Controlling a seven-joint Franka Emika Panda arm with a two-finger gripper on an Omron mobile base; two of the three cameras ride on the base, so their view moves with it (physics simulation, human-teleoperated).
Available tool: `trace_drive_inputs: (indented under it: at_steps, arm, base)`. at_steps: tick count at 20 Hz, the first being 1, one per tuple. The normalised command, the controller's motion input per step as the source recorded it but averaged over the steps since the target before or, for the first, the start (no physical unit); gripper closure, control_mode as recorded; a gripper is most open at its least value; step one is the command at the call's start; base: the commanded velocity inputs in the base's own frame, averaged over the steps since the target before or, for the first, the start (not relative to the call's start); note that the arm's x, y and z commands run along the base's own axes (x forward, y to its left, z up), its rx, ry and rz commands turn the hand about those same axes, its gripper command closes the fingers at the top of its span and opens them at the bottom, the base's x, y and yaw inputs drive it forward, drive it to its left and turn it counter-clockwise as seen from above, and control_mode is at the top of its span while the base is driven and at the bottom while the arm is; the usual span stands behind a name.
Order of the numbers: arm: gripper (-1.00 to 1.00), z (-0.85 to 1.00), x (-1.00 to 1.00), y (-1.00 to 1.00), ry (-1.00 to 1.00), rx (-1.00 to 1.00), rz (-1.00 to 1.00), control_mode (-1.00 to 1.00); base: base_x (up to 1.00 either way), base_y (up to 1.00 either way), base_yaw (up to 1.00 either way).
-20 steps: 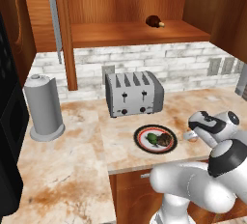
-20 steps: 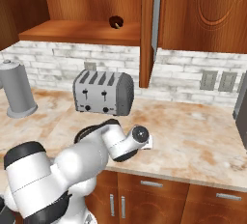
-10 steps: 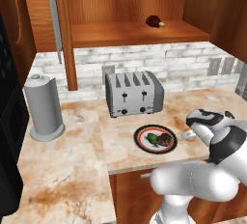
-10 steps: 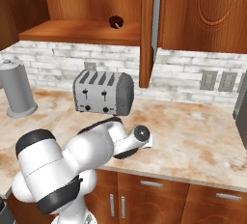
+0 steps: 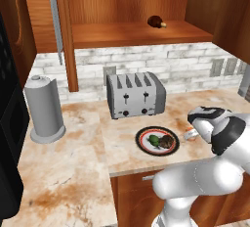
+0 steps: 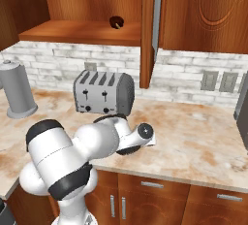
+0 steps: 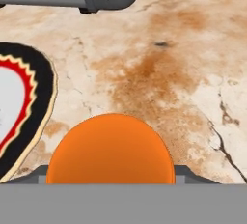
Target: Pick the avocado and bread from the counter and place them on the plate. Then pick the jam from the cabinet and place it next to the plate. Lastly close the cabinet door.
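The jam [image 7: 110, 149] is sitting low over the counter [image 5: 122, 147] just to the right of the plate [image 5: 145, 143], its round orange top filling the lower middle of the hand view, with the plate's black rim and red ring curving in at the left edge there. In the left base view the jar is showing as a small orange-and-pale shape tucked against the gripper [image 5: 193, 132], touching or nearly touching the worktop; whether the fingers are clamping it or standing apart cannot be told, since the tips are hidden. On the plate the avocado [image 5: 154, 140] and the bread [image 5: 167, 141] are lying side by side, the green oval to the left of the dark chunk. Behind the plate a grey toaster [image 5: 135, 94] is standing against the brick backsplash, and a grey cylindrical canister [image 5: 45, 108] is standing well off to the left. Above, the cabinet [image 5: 127, 6] is standing open, its door [image 6: 149, 25] hanging edge-on, with a dark brown round thing [image 5: 156, 22] resting on the shelf
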Motion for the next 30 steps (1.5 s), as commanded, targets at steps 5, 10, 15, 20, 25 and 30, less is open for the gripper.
trace_drive_inputs:
  at_steps: [5, 10, 15, 20, 25, 30]
  arm:
    - [1.00, -0.14, 0.12, 0.15, 0.00, 0.00, 0.02, -1.00]
    - [1.00, -0.19, 0.01, 0.31, 0.01, 0.00, 0.01, -1.00]
    - [1.00, -0.26, 0.03, 0.39, 0.06, 0.00, 0.00, -1.00]
    - [1.00, -0.43, 0.04, 0.32, 0.06, 0.00, 0.01, -1.00]
    - [-1.00, -0.51, -0.22, 0.05, 0.00, 0.00, 0.00, -1.00]
    - [-1.00, -0.57, -0.31, 0.02, 0.00, 0.00, 0.00, -1.00]
  base:
    - [0.00, 0.00, 0.00]
    - [0.00, 0.00, 0.00]
    - [0.00, 0.00, 0.00]
    - [0.00, 0.00, 0.00]
    - [0.00, 0.00, 0.00]
    - [0.00, 0.00, 0.00]
